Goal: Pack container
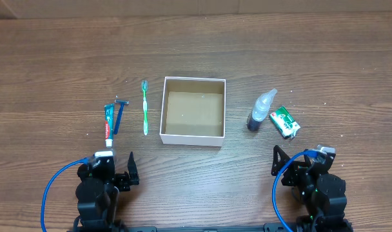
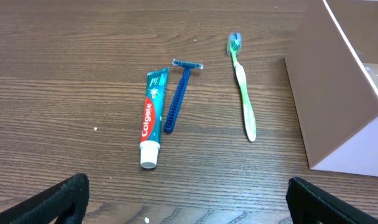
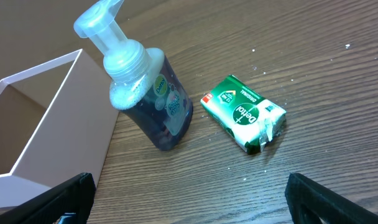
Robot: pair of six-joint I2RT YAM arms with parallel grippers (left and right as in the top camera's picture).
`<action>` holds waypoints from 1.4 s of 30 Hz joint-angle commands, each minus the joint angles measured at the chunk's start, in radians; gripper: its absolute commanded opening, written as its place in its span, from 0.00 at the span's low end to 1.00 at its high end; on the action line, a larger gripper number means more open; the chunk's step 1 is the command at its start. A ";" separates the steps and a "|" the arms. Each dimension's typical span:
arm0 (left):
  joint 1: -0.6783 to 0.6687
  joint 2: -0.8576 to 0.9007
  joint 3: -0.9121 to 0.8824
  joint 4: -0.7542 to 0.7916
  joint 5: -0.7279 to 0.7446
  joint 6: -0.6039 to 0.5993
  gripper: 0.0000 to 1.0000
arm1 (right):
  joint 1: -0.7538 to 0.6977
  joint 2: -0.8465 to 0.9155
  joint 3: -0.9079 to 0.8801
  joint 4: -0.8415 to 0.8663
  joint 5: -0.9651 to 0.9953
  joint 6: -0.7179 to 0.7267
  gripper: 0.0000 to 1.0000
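Dark pump bottle [image 3: 153, 98] just beside container [image 3: 69, 127], green soap packet [image 3: 240, 113] near, one end perhaps torn

The toothpaste tube [image 2: 150, 121] is showing the brand "Colgate" in white letters running along its red band. The green soap packet [image 3: 242, 112] is carrying "Dettol" in white on its top face; the smaller print around it is reading too fine to make out. The pump bottle [image 3: 158, 106] is bearing a round label with blurred, unreadable lettering.

The container [image 2: 338, 106] runs off the right edge in the left wrist view and the left edge in the right one, and only the tips of the left gripper [image 2: 188, 202] and right gripper [image 3: 189, 199] peek in.
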State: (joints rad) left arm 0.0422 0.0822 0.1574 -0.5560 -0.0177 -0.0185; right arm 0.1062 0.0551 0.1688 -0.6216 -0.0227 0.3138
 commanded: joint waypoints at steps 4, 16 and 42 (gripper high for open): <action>0.003 -0.013 -0.010 0.003 0.018 0.012 1.00 | 0.005 -0.011 -0.013 -0.019 -0.005 -0.004 1.00; 0.003 -0.013 -0.010 0.003 0.018 0.012 1.00 | 0.005 -0.011 -0.013 -0.019 -0.005 -0.004 1.00; 0.003 -0.013 -0.010 0.003 0.018 0.012 1.00 | 0.005 -0.011 -0.013 0.122 -0.013 0.005 1.00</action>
State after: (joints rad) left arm 0.0418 0.0822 0.1574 -0.5560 -0.0177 -0.0185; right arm 0.1062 0.0551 0.1661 -0.5873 -0.0219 0.3134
